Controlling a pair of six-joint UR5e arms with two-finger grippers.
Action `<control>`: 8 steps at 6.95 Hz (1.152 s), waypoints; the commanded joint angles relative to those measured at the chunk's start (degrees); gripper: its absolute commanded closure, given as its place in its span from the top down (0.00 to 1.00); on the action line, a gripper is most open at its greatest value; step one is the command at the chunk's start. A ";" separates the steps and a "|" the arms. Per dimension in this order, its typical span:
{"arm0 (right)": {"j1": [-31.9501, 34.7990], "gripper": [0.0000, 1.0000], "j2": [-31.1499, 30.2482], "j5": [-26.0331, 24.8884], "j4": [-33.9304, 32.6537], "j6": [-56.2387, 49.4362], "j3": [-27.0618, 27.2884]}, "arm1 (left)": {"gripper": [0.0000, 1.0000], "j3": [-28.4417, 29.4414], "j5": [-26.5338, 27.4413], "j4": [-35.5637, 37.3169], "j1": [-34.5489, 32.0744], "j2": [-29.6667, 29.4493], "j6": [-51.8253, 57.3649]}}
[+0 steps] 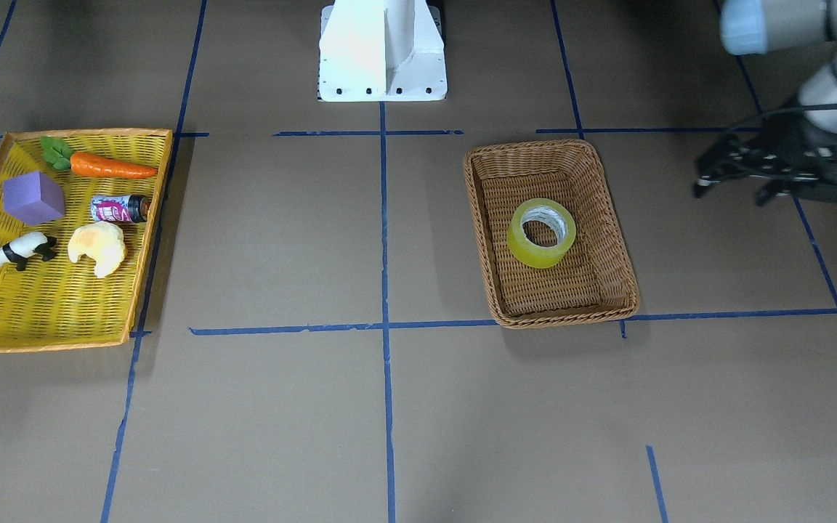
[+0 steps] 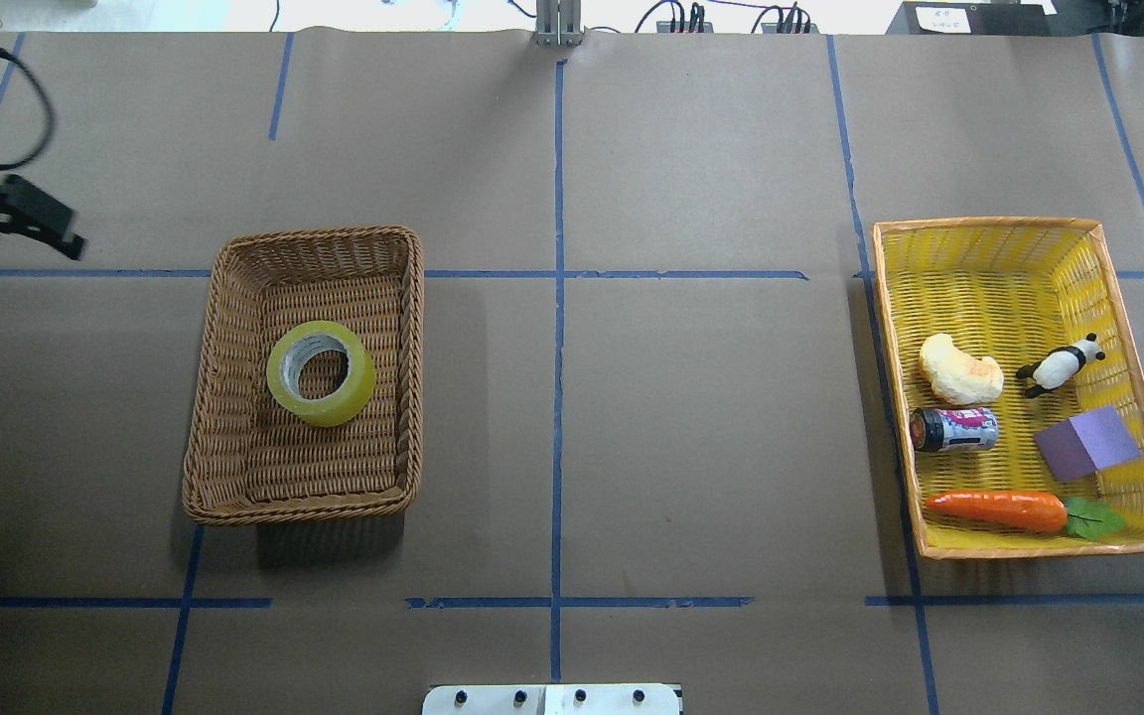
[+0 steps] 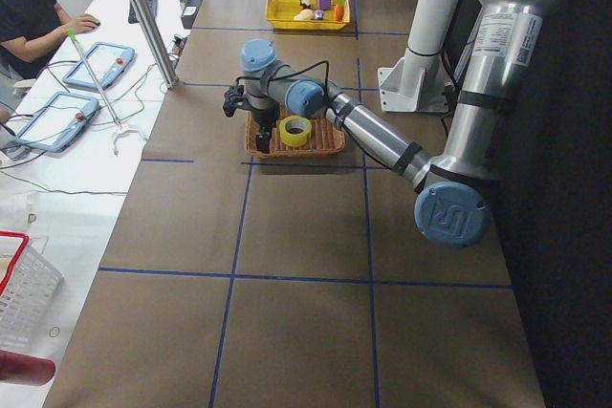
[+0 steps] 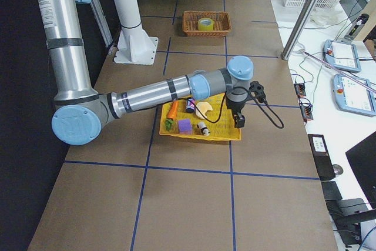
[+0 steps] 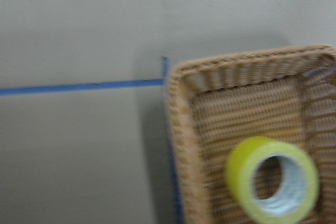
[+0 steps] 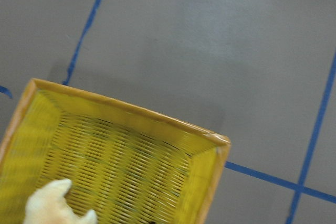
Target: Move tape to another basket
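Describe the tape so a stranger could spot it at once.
Look to the brown wicker basket on the overhead view's left half. The tape lies flat on its floor, alone. It is a translucent yellow-green ring with a grey-white core.

The tape (image 2: 322,374) is see-through yellow-green around a grey-white core. The basket (image 2: 219,397) is brown wicker. The tray (image 2: 989,248) is bright yellow weave, orange-rimmed. The carrot (image 2: 997,508) is orange with green leaves, the block (image 2: 1088,444) purple, the panda (image 2: 1059,364) black-and-white. Blue lines (image 2: 558,397) grid the brown table (image 2: 681,447).
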 commanded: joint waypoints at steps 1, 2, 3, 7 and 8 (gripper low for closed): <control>4.58 1.00 -5.12 1.53 0.78 -4.60 -4.69 | 1.00 8.85 -2.36 0.07 -10.69 4.31 19.54; 4.59 1.00 -5.56 1.45 0.78 -4.51 -4.88 | 1.00 14.11 -2.45 0.07 -14.64 5.02 25.70; 4.59 1.00 -6.78 1.27 1.05 -4.16 -5.75 | 1.00 18.17 -2.45 0.07 -16.34 5.55 30.55; 5.73 1.00 -7.76 3.55 0.70 -2.06 -5.76 | 1.00 21.64 -2.01 0.16 -21.17 5.47 31.13; 5.73 1.00 -7.76 3.73 0.78 -1.62 -5.67 | 1.00 21.98 -1.66 0.25 -21.53 5.55 32.87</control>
